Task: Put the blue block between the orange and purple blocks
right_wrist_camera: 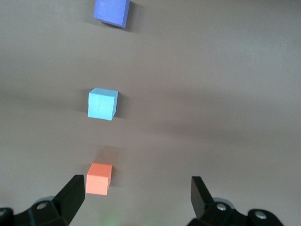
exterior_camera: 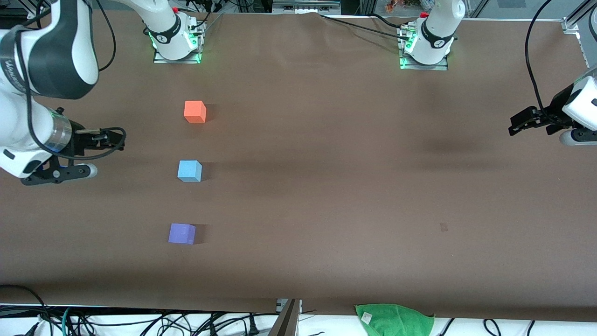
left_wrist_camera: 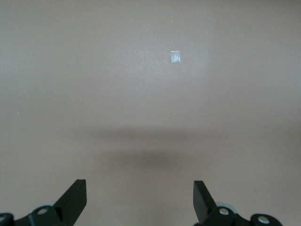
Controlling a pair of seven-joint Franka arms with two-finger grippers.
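Note:
Three small cubes stand in a line on the brown table toward the right arm's end. The orange block [exterior_camera: 195, 112] is farthest from the front camera, the blue block [exterior_camera: 190, 171] is in the middle and the purple block [exterior_camera: 182, 233] is nearest. The blue block stands apart from both. My right gripper [exterior_camera: 117, 139] is open and empty, up over the table beside the line of cubes. Its wrist view shows the orange block [right_wrist_camera: 99, 178], blue block [right_wrist_camera: 102, 104] and purple block [right_wrist_camera: 112, 12]. My left gripper [exterior_camera: 514, 126] is open and empty over the left arm's end; the arm waits.
A green cloth [exterior_camera: 394, 319] lies at the table's edge nearest the front camera. A small pale mark [exterior_camera: 443, 227] is on the table and also shows in the left wrist view [left_wrist_camera: 176, 57]. The arm bases [exterior_camera: 176, 44] [exterior_camera: 425, 49] stand along the edge farthest from the camera.

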